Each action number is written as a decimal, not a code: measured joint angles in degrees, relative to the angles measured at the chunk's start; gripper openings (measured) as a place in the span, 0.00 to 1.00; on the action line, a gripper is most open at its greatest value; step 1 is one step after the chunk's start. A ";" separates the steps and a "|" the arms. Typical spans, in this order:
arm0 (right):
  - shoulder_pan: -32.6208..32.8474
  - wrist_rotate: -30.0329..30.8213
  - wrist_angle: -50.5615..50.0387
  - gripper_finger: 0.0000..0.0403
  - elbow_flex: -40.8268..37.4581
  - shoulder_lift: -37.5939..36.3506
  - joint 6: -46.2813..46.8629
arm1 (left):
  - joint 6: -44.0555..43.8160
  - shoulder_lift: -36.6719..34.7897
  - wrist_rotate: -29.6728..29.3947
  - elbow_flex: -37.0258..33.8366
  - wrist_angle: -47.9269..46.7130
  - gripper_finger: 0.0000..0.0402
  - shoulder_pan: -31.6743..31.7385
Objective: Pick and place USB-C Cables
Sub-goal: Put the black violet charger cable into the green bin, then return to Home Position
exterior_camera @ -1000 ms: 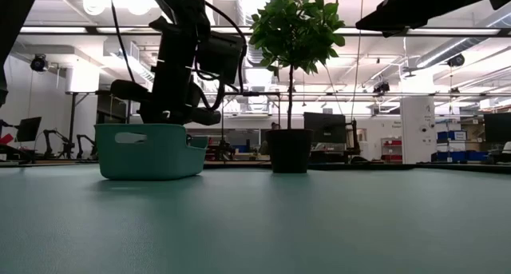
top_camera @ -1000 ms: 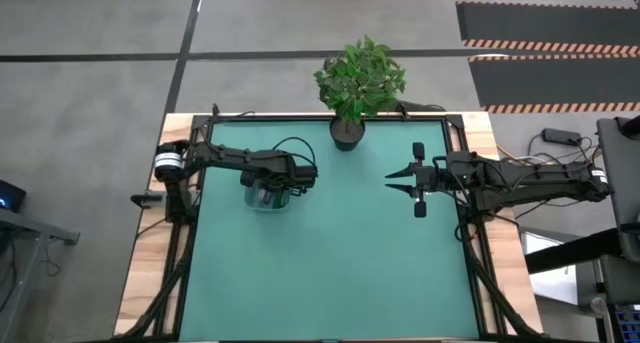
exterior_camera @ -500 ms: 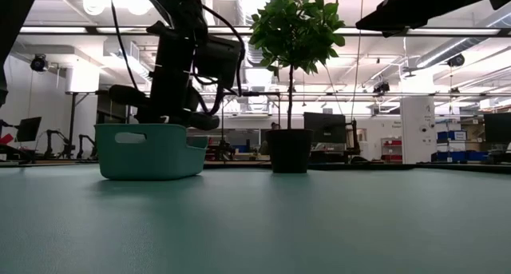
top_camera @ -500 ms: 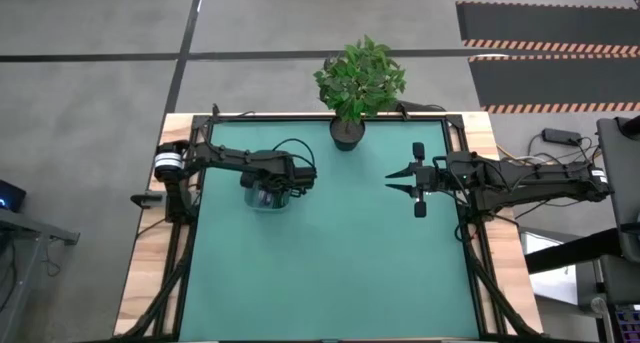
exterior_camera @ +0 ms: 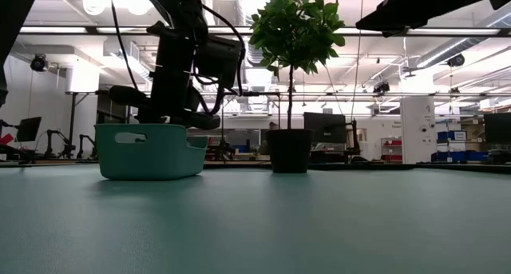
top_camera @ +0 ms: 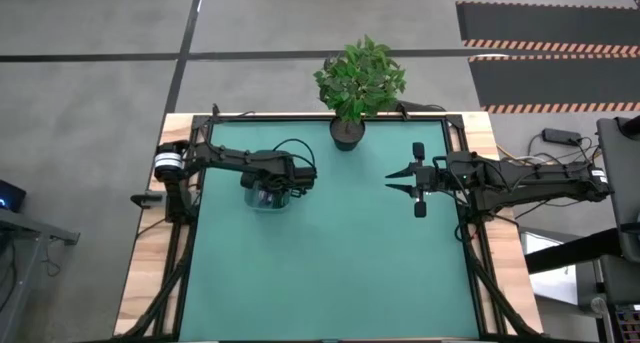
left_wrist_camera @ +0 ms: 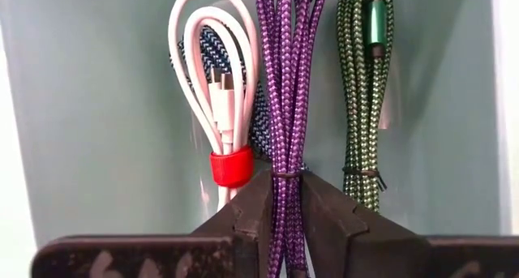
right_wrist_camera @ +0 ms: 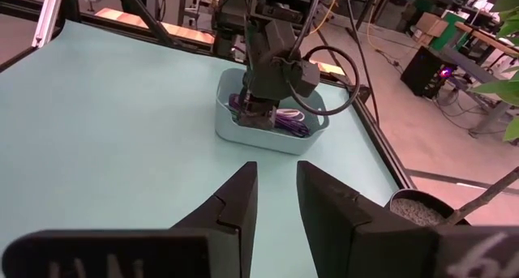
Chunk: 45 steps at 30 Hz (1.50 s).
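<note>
A pale teal bin (top_camera: 250,196) stands at the table's far left, and my left gripper (top_camera: 272,188) reaches down into it. On the bin floor (left_wrist_camera: 105,108) lie several USB-C cable bundles side by side: a white one with a red band (left_wrist_camera: 219,91), a dark blue one (left_wrist_camera: 261,128) partly under it, a purple braided one (left_wrist_camera: 288,83) and a green braided one (left_wrist_camera: 361,91). My left gripper (left_wrist_camera: 288,198) has the purple bundle between its fingers. My right gripper (top_camera: 392,183) hangs open high above the table's far right, holding nothing. My left gripper has the purple cable bundle at its thin tie (left_wrist_camera: 288,173), one finger (left_wrist_camera: 253,205) on each side. The fingers come from above, slanting down, and stand across the bundle. The bundle lies on the bin floor among the other cables.
A potted plant (top_camera: 358,78) stands at the table's far edge, between the two arms, with its dark pot (exterior_camera: 289,150) to the right of the bin (exterior_camera: 148,150). The green table top (top_camera: 330,273) stretches toward the near edge.
</note>
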 joint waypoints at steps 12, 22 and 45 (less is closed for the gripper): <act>0.00 0.00 0.00 0.20 0.01 0.01 0.00 | 1.51 0.00 0.21 0.00 0.02 0.15 -0.01; 0.00 0.00 0.00 0.20 0.01 0.02 0.00 | 1.54 0.00 0.39 0.00 0.00 0.36 -0.01; 0.00 -0.11 0.91 0.20 -0.97 -0.10 -2.24 | 17.98 -14.43 -10.54 1.10 0.40 0.41 -13.08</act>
